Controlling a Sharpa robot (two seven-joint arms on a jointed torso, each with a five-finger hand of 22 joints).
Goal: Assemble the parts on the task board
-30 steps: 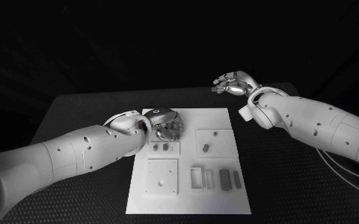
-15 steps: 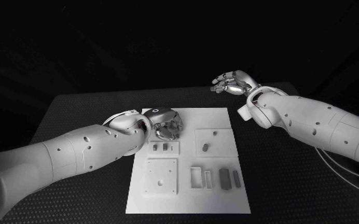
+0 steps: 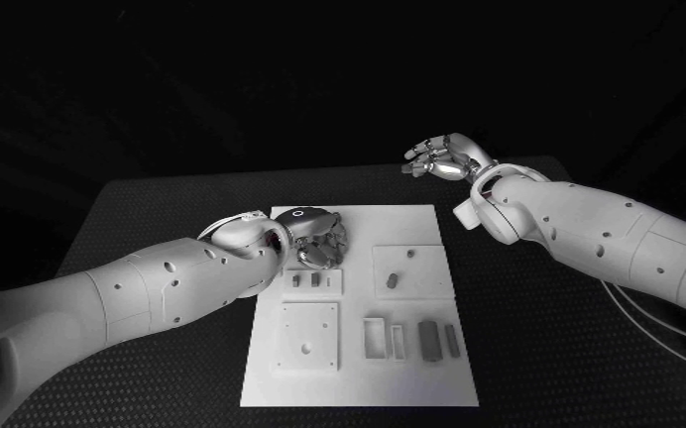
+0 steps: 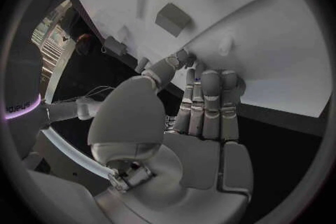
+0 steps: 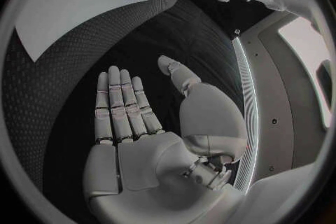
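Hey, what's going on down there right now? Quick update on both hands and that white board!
Left hand down on the task board, fingertips touching it, grip unclear. Right hand open, raised off board. Parts lying loose. Nothing in the way.

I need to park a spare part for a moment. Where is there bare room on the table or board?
Bare black table lies right of the task board, under the raised right robot hand. The board's far right corner is bare too. It is crowded at the far left, where the left robot hand works.

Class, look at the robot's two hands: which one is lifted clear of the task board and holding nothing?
The right hand: it hangs beyond the task board's far right corner, fingers apart, while the left hand is down on the board.
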